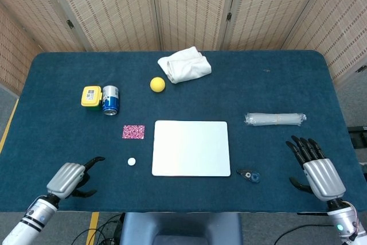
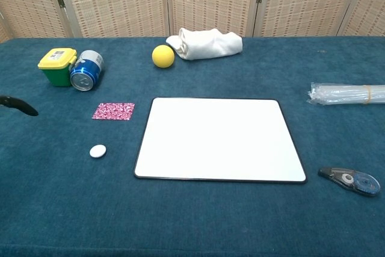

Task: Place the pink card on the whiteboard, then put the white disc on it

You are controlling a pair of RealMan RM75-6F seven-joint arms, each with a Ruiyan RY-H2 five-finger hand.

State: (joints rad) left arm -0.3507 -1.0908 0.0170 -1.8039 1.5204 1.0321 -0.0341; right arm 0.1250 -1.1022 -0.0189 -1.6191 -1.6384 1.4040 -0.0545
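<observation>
Bright, even overhead light; soft faint shadows, sharp focus, no glare.

1. Card [image 1: 133,132] and disc [image 1: 131,162] lie ahead and right of the left hand [image 1: 70,178].
2. Whiteboard [image 1: 191,148] lies between both hands.
3. Tape dispenser [image 1: 249,175] lies just left of the right hand [image 1: 316,168].

In the chest view we see only one dark fingertip of the left hand [image 2: 18,105] at the edge, and the plastic roll [image 2: 349,93] runs off-frame.
</observation>
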